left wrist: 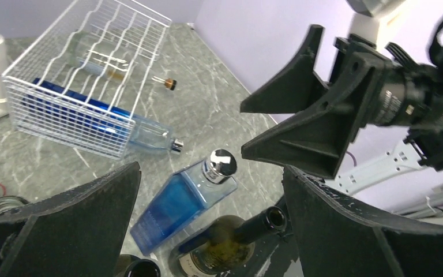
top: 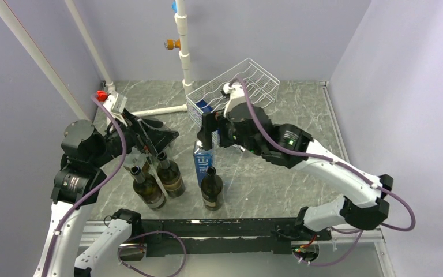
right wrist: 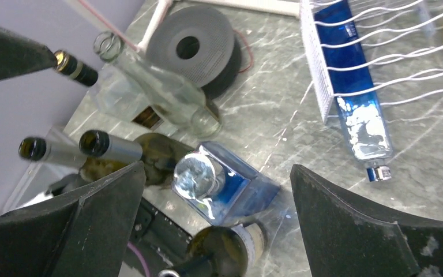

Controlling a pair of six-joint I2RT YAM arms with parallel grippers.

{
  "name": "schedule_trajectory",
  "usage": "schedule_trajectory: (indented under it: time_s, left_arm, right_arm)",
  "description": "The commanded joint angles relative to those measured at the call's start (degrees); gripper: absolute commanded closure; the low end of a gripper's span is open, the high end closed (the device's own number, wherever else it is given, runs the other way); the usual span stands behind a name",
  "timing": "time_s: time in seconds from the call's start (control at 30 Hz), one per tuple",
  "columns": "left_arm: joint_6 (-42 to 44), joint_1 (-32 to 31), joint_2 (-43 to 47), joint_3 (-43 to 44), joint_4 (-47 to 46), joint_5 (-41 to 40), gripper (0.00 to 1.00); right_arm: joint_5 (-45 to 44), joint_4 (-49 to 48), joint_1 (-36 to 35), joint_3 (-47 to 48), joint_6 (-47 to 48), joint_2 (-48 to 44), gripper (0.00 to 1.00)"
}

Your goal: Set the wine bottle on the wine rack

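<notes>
**Bench stock, L to R**

1. L gripper (left wrist: 210, 167): black pincer, jaws wide apart, nothing held. Hangs over the L-hand bottle pair.
2. Black round spool (right wrist: 193, 49): lies flat on the grey marble-pattern bench (top: 323, 109), far-L part. A clear glass bottle (right wrist: 156, 86) stands upright just beside it.
3. Dark-green glass wine bottle A (top: 148, 189): upright, mouth open, by the bench's near edge, L of centre.
4. Dark-green glass wine bottle B (top: 171, 178): same type, upright, just beside A on its R.
5. Blue square glass bottle w/ silver cap (top: 203, 163): upright, mid-bench.
6. Dark-green glass wine bottle C (top: 211, 189): upright, on the near side of item 5. Touching or only close, cannot tell.
7. R gripper (right wrist: 217, 167): black pincer, jaws wide apart, empty, directly above the silver cap.
8. White wire wine rack (left wrist: 12, 95): far edge, abt centre, well apart from A–C. Holds a flat blue glass bottle (left wrist: 150, 135) lying down, neck end poking out of the rack's near end. Holds also a second clear bottle (left wrist: 92, 57) lying in the cradles.
9. Small brown stopper (left wrist: 170, 84): on the neck of the clear bottle in the rack.
</notes>
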State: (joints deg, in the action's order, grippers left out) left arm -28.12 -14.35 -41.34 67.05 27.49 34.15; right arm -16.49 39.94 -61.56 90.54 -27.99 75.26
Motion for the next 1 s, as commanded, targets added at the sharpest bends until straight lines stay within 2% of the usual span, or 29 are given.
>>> schedule_trajectory:
  time_s: [0.0, 0.13, 0.2, 0.57, 0.97]
  left_arm:
    - [1.1, -0.2, 1.2, 0.5, 0.3, -6.2, 0.01]
    - [0.9, -0.2, 2.0, 0.5, 1.6, -9.1, 0.01]
    - [1.0, -0.2, 2.1, 0.6, 2.4, -9.6, 0.01]
    - [2.1, -0.2, 3.6, 0.0, 3.5, -10.7, 0.01]
    - [2.0, -0.2, 2.7, -0.6, 3.0, -10.3, 0.01]
  right_arm:
    - [-20.4, 9.6, -5.8, 8.1, -6.7, 5.5, 0.02]
    - [-24.3, 12.3, -8.8, 12.1, -8.6, 10.8, 0.22]
    - [-26.4, 13.5, -10.0, 13.9, -9.2, 12.9, 0.29]
    - [-30.6, 16.7, -12.5, 17.0, -11.4, 17.3, 0.45]
    - [-30.9, 14.0, -12.7, 13.4, -11.0, 17.4, 0.48]
